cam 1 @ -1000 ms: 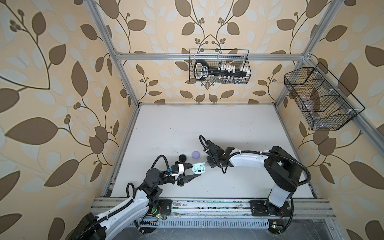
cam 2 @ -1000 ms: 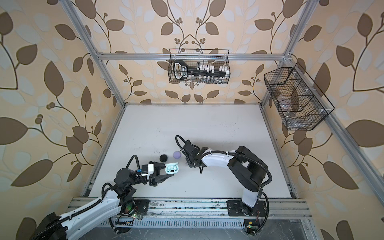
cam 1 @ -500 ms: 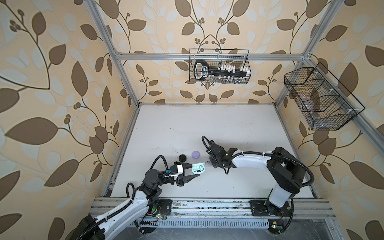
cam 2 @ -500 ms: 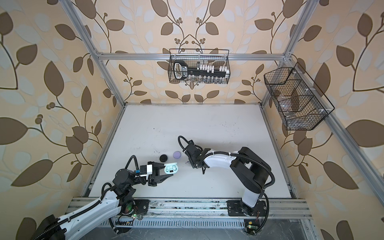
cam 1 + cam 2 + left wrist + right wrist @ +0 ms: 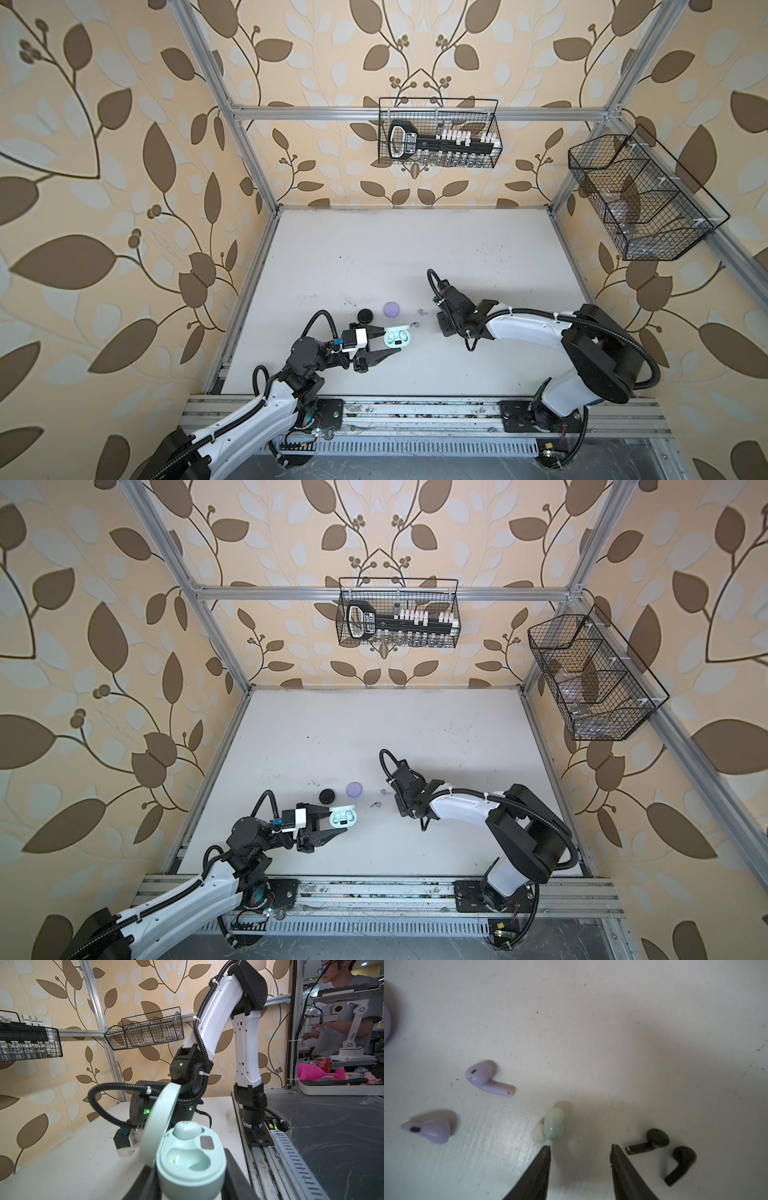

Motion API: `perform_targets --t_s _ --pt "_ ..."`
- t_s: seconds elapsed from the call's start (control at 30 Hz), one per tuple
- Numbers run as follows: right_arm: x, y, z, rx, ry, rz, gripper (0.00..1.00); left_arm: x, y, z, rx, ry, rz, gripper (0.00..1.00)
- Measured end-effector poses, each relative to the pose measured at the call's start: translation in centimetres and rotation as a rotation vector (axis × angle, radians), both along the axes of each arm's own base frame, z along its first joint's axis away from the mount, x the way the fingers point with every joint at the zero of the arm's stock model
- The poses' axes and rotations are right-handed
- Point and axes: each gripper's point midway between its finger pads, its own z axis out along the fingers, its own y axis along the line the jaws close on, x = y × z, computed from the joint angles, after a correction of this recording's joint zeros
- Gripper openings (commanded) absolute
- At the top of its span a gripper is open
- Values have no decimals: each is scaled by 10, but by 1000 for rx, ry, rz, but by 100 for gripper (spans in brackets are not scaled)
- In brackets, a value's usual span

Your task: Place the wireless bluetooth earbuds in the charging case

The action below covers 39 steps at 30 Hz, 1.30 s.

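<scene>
My left gripper (image 5: 191,1185) is shut on the mint charging case (image 5: 191,1159), holding it by its sides just above the table in both top views (image 5: 397,336) (image 5: 344,816). Its lid (image 5: 160,1124) stands open. One mint earbud (image 5: 187,1131) sits in the far slot and the near slot is empty. My right gripper (image 5: 581,1147) hangs open over the table, nothing between its fingers. A mint earbud (image 5: 553,1124) lies just past one fingertip. Two lavender earbuds (image 5: 483,1076) (image 5: 431,1130) lie to one side, two black earbuds (image 5: 652,1140) (image 5: 681,1159) to the other.
A shut lavender case (image 5: 392,308) and a black case (image 5: 365,316) sit on the table behind the mint case. Wire baskets hang on the back wall (image 5: 438,137) and the right wall (image 5: 640,199). The arms' mounting rail (image 5: 415,415) runs along the front edge.
My right gripper has drifted a little to the right and toward the front, away from the mint case, and its jaws have narrowed slightly. The left gripper and case have not moved.
</scene>
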Motion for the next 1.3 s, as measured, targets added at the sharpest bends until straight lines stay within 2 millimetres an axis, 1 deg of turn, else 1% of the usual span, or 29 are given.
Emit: perform_targets --t_s 0.17,0.2,0.27,0.33,0.4,0.5,0.6,0.7,0.83,1.0,1.3 --pt "0 -5 16 166 6 -78 45 0 0 -1 2 3 1 0" --pt "0 -3 21 205 6 -91 45 0 0 -1 2 3 1 0" --pt "0 7 28 280 14 -97 45 0 0 -1 2 4 1 0" --pt "-2 17 30 334 35 -89 45 0 0 -1 2 4 1 0" --pt "-2 22 28 345 58 -85 46 0 0 -1 2 3 1 0" --pt "3 30 22 343 88 -80 47 -1 0 0 -1 -1 -3 0" --pt "6 31 8 328 127 -85 48 -2 0 0 -1 -1 -5 0" --pt "4 27 -7 304 168 -95 48 -2 0 1 -1 -1 -4 0" --pt "7 30 -8 313 163 -89 48 -2 0 2 -5 -6 -4 0" --pt "11 39 -7 346 165 -72 48 -2 0 2 -4 -5 -4 0" --pt "9 46 -6 380 181 -61 47 -2 0 -1 4 6 -4 0"
